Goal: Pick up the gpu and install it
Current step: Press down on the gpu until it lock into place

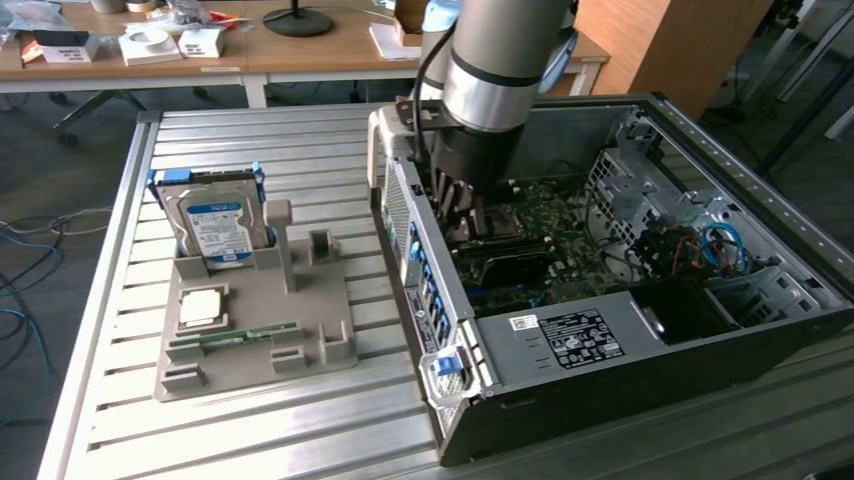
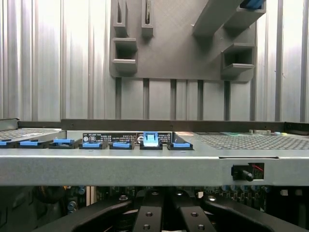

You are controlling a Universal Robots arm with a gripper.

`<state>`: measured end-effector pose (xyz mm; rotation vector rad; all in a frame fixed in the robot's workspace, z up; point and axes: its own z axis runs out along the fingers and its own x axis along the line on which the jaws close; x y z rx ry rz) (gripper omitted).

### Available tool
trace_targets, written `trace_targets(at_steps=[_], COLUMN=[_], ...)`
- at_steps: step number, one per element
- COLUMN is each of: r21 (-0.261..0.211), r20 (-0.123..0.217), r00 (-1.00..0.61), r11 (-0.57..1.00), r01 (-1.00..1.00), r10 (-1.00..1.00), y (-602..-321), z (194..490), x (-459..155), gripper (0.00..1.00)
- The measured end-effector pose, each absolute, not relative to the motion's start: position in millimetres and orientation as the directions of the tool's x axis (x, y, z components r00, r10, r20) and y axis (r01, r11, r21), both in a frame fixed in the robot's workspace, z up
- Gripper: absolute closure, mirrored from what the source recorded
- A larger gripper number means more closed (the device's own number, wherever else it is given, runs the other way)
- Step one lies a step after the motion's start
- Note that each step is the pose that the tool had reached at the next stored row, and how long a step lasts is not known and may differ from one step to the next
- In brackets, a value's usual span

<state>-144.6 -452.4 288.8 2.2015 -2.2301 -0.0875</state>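
The gripper (image 1: 457, 222) is down inside the case (image 1: 801, 300), close to its rear wall, over the motherboard (image 1: 567, 245). Its jaws are drawn together (image 2: 164, 212), though what they pinch, if anything, I cannot tell.

The gpu (image 1: 505, 262) is probably the dark long shape just under the fingers. Its long axis seems to run from the rear wall toward the case's middle, bracket end hidden.

Its place on the holder (image 1: 320, 340) near the table's (image 1: 120, 420) edge looks vacant, beside the hard drive (image 1: 218, 228).

To seat it well, press straight down and evenly — card square to the slot, bracket flush with the rear wall, no tilt.
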Motion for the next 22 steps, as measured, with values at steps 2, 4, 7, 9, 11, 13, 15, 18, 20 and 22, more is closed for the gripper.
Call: trace_targets(at_steps=[2,4,7,9,11,13,15,18,20,22], r21=[0.044,0.045,0.044,0.045,0.045,0.045,0.045,0.045,0.045,0.045], r20=[-0.034,-0.034,-0.034,-0.034,-0.034,-0.035,-0.035,-0.036,-0.037,-0.037], r00=[-0.013,-0.013,-0.014,-0.015,-0.015,-0.015,-0.015,-0.015,-0.015,-0.015], r11=[0.012,0.012,0.013,0.013,0.013,0.014,0.014,0.014,0.013,0.014], r01=[-0.999,-0.999,-0.999,-0.999,-0.999,-0.999,-0.999,-0.999,-0.999,-0.999], r10=[-0.999,-0.999,-0.999,-0.999,-0.999,-0.999,-0.999,-0.999,-0.999,-0.999], y=[-452.4,-452.4,-452.4,-452.4,-452.4,-452.4,-452.4,-452.5,-452.4,-452.4], z=[288.7,288.8,288.8,288.8,288.8,288.8,288.7,288.9,288.8,288.8], x=[-145.2,-145.3,-146.2,-146.9,-147.1,-147.1,-146.9,-145.6,-144.8,-144.0], gripper=[0.89,0.89,0.89,0.89,0.89,0.89,0.89,0.89,0.89,0.89])
